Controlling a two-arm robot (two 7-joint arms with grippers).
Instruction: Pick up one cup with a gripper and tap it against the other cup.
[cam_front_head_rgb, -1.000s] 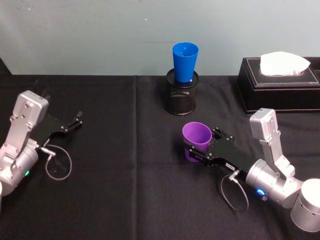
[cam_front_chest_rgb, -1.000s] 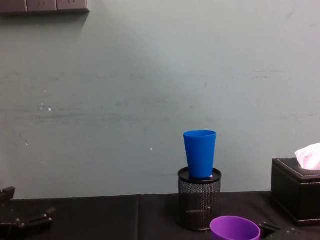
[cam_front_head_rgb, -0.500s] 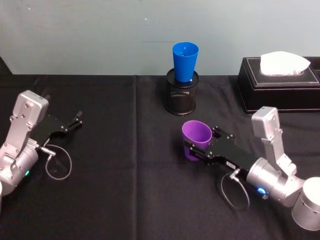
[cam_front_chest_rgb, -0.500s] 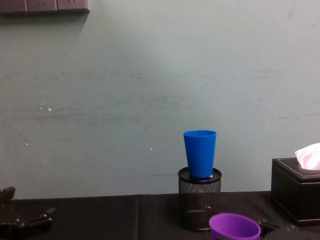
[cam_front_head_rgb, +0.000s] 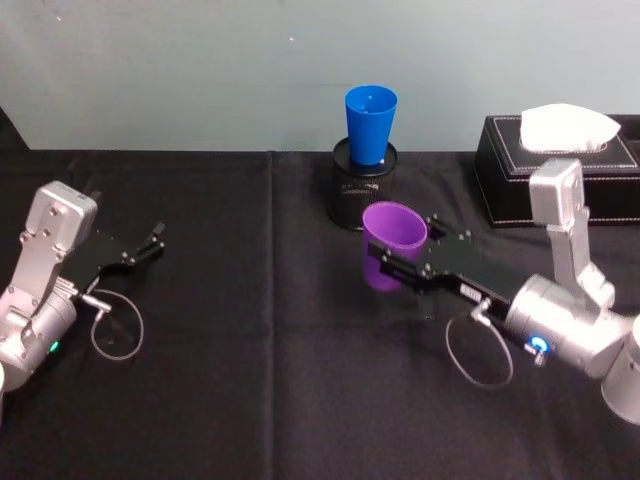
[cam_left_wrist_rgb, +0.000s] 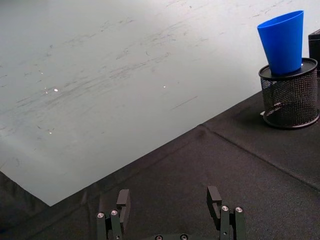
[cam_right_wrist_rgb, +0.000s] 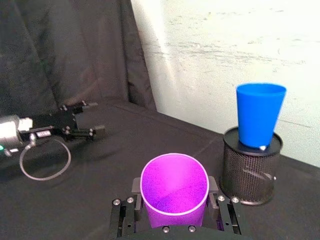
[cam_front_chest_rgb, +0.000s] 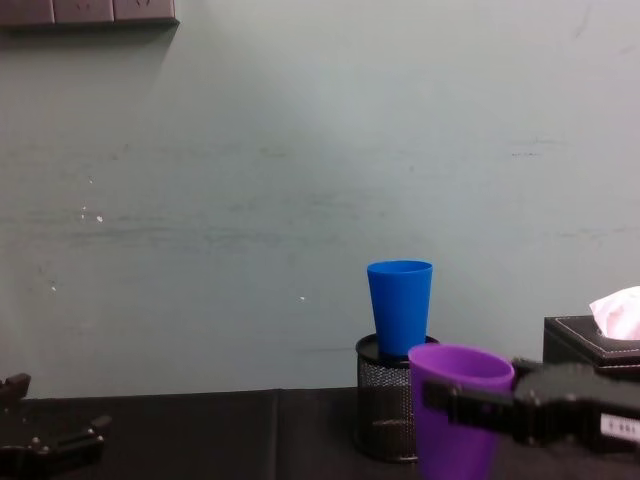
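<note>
Near the blue cup, right gripper fingers clamp purple cup.

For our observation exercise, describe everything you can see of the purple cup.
The purple cup is a plain, smooth, tapered tumbler, plastic by its look, open-topped and empty. It is upright, mouth up, gripped on both sides below the rim by the right gripper, seemingly held clear of the black tablecloth. It is in front of the blue cup, not touching it.
</note>
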